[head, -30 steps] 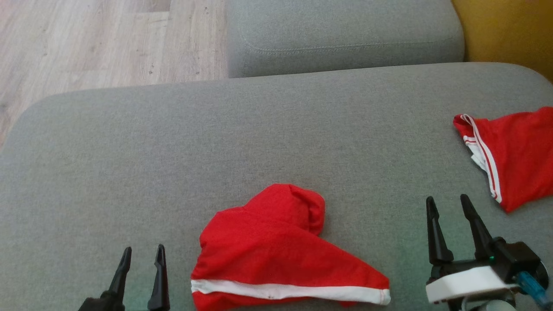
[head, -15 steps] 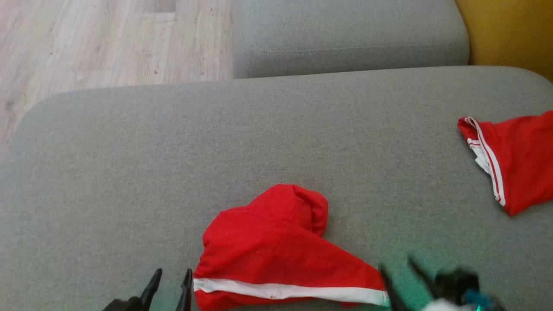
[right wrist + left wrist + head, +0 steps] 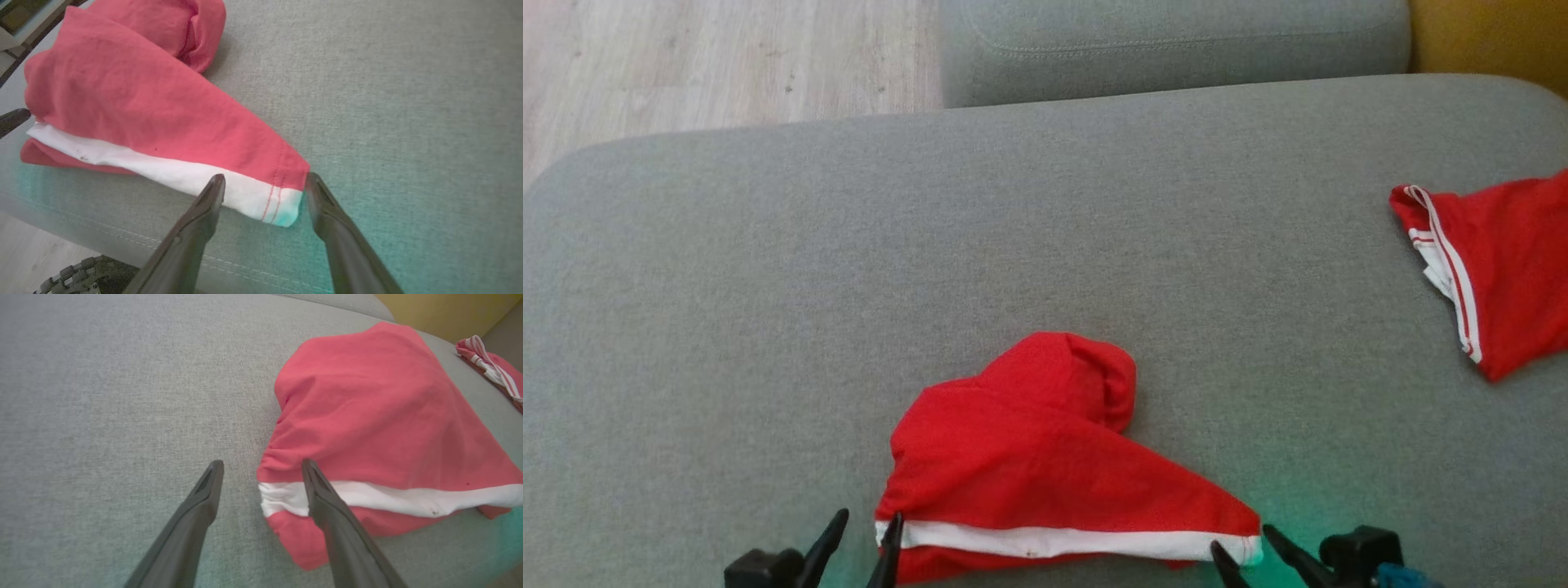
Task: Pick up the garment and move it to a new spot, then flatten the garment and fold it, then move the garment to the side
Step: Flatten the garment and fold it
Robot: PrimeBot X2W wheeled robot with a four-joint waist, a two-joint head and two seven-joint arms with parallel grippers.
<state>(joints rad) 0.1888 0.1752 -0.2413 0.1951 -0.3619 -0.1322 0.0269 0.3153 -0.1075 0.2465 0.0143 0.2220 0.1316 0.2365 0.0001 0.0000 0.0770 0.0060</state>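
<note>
Crumpled red garment lying at the front edge of the grey sofa cushion, with left gripper and right gripper wide open, empty, straddling opposite ends of its white band.

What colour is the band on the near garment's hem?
The band is white; clearest in the right wrist view.

Light was soft and even, bright without glare; the garment threw only a faint shadow onto the grey cushion; a green tint pooled on the fabric beside the right end effector; the wrist views washed the red to pink and bent at their edges; the head view looked slightly soft.
</note>
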